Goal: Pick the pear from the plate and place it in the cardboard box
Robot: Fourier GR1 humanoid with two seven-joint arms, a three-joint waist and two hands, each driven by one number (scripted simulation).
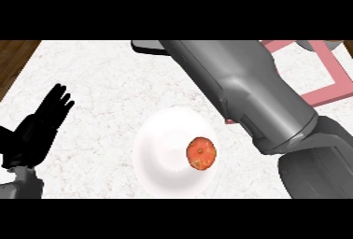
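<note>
- On the white speckled table (103, 74), near its middle: a white plate (162, 154), round, shown taller than wide.
- Right half of the plate: the pear (201, 153), an orange-red fruit with a yellowish patch at its lower edge, lying inside the rim; nothing touches it.
- Lower left: the left robot hand (38, 128), black, fingers straight and pointing up and to the right, close together and holding nothing; it is well apart from the plate.
- Upper middle to lower right: the right forearm (241, 88), grey, crossing the view diagonally above the table, just beside the plate's right rim.
- Top edge, beside that forearm: part of a separate grey, black-rimmed object shows; the right robot hand itself lies outside the view.
- Upper right: a pink box-like frame (331, 91), partly hidden behind the forearm, its walls visible at the right.
- Upper left corner: a strip of brown wood (14, 58) beyond the table's edge.
</note>
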